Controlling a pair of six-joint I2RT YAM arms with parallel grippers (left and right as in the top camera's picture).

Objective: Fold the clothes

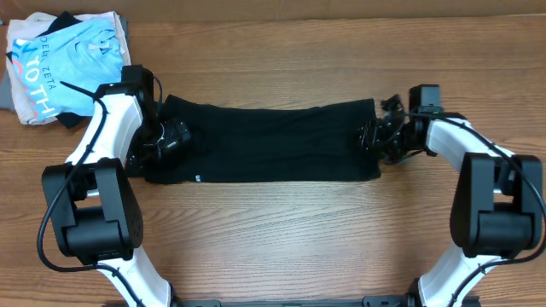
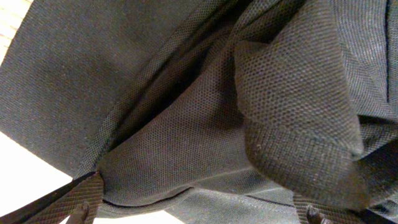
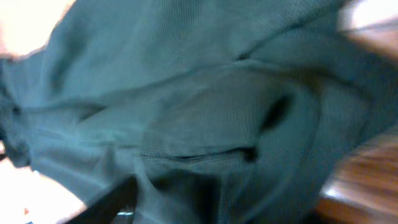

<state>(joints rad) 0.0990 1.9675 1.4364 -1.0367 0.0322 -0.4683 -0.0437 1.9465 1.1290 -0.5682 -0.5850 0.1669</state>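
Observation:
The black T-shirt lies on the wooden table as a long folded strip running left to right, with a small white mark near its front left edge. My left gripper is over the strip's left end. In the left wrist view its fingers stand wide apart with bunched black fabric between and above them. My right gripper is at the strip's right end. The right wrist view is blurred: dark fabric fills it, and both fingers of the gripper show, at the bottom edge.
A light blue shirt with white lettering lies folded on a small pile of clothes at the back left corner, close to my left arm. Bare wooden tabletop lies in front of the strip.

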